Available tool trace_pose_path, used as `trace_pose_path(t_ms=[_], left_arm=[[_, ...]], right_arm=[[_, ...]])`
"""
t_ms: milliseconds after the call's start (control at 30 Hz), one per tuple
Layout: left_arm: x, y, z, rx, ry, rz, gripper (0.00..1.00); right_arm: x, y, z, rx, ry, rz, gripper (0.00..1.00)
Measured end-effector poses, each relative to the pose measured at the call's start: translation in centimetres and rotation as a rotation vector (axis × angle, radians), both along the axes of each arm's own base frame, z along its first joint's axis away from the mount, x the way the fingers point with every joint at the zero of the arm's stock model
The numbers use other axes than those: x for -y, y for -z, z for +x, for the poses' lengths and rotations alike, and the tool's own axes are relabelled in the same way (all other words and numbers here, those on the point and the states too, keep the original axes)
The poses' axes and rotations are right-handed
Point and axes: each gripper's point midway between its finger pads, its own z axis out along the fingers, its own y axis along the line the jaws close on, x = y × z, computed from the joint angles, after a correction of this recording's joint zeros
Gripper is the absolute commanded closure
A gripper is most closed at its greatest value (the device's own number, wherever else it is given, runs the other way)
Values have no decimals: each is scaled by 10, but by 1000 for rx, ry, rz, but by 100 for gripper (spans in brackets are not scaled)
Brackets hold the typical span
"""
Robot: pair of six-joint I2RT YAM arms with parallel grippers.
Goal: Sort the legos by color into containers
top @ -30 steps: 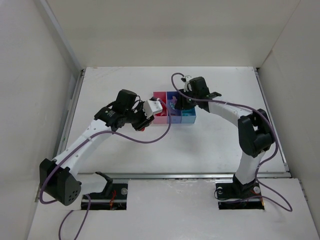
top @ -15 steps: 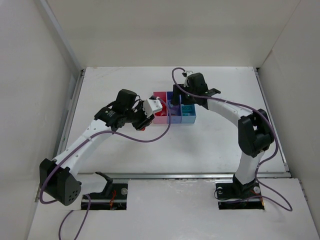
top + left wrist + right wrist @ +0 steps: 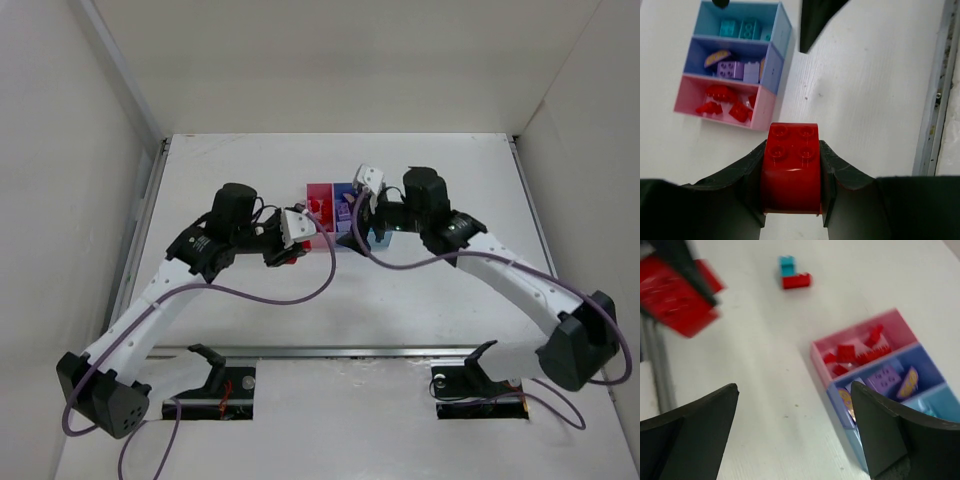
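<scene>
While the left gripper (image 3: pixel 791 161) clamps the red brick (image 3: pixel 791 172) short of the pink bin (image 3: pixel 760 114), toward the counter's near edge, the open, empty right gripper (image 3: pixel 794 407) close by could collide.

White table (image 3: pixel 430 290) with a metal rail (image 3: pixel 936 90), enclosed by pale walls (image 3: pixel 330 60)

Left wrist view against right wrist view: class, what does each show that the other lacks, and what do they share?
Only left wrist: the whole light blue bin, teal bricks inside.
Only right wrist: a loose teal brick touching a loose red brick on the table.
Both: the pink bin with red bricks, the purple bin with purple bricks, and the held red brick in the left gripper, blurred from the right wrist.
</scene>
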Motion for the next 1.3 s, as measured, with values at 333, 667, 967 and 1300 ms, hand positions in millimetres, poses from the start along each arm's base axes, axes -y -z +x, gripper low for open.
trace_pose_path(t_ms=[333, 667, 967, 1300], left_arm=[[15, -1, -16, -24, 146, -44, 100], [19, -8, -21, -26, 191, -62, 100], [17, -7, -20, -27, 185, -55, 100], [17, -5, -21, -34, 191, -49, 0]], right_arm=[[-51, -13, -76, 159, -377, 22, 16], [-63, -13, -80, 172, -426, 21, 34], [-73, -16, -82, 174, -466, 28, 75], [-74, -14, -79, 179, -454, 21, 100]])
